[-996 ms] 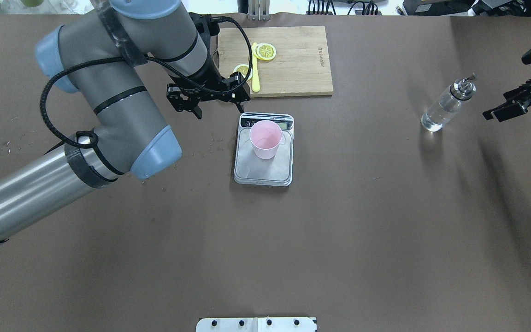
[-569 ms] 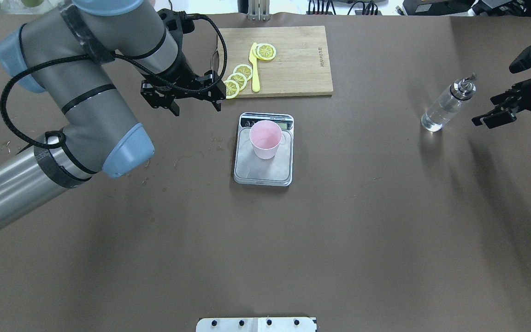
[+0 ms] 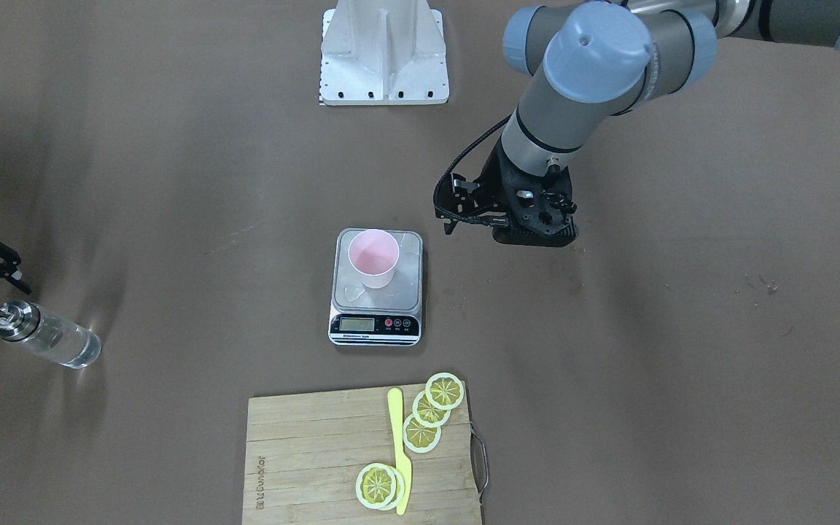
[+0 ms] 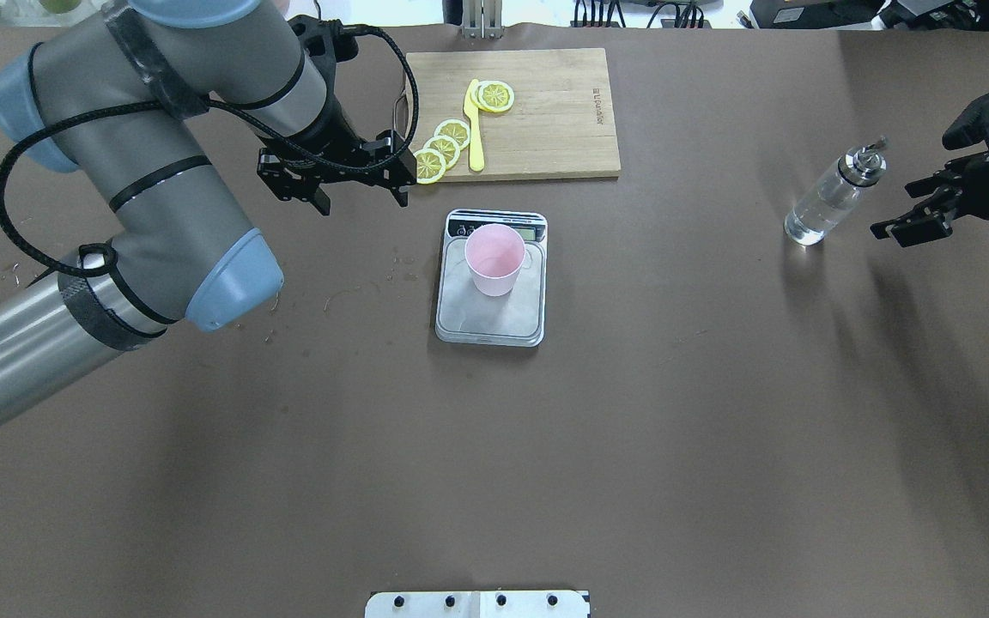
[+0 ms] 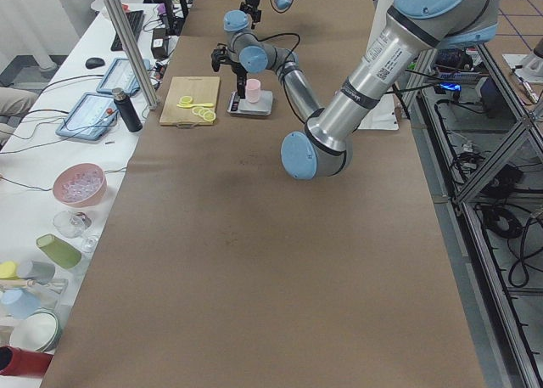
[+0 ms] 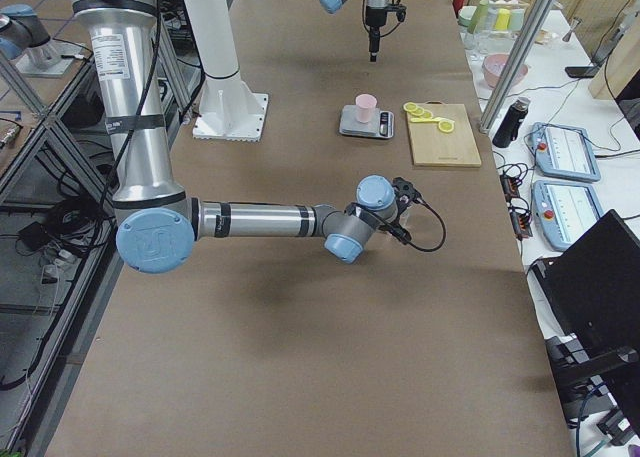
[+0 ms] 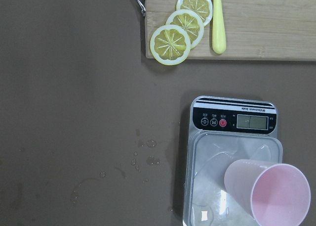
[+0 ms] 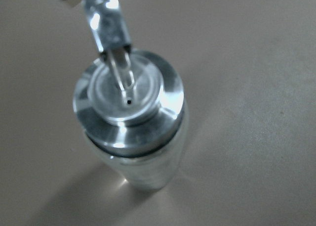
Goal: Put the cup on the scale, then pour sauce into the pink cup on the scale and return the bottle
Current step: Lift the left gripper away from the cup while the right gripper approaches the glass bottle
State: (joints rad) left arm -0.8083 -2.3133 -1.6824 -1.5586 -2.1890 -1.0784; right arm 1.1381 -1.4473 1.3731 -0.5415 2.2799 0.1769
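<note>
Now, overhead: cup [image 4: 494, 257] upright on scale [image 4: 489, 324], nearer its 12 o'clock edge. L gripper [image 4: 361, 196] wide open, empty, at scale's 10 o'clock, by board [image 4: 546, 120] corner. Bottle [image 4: 829, 202] well apart at 3 o'clock, bare table [image 4: 675, 386] btwn. R gripper [image 4: 911, 210] open, empty, near bottle's 3 o'clock.
</note>
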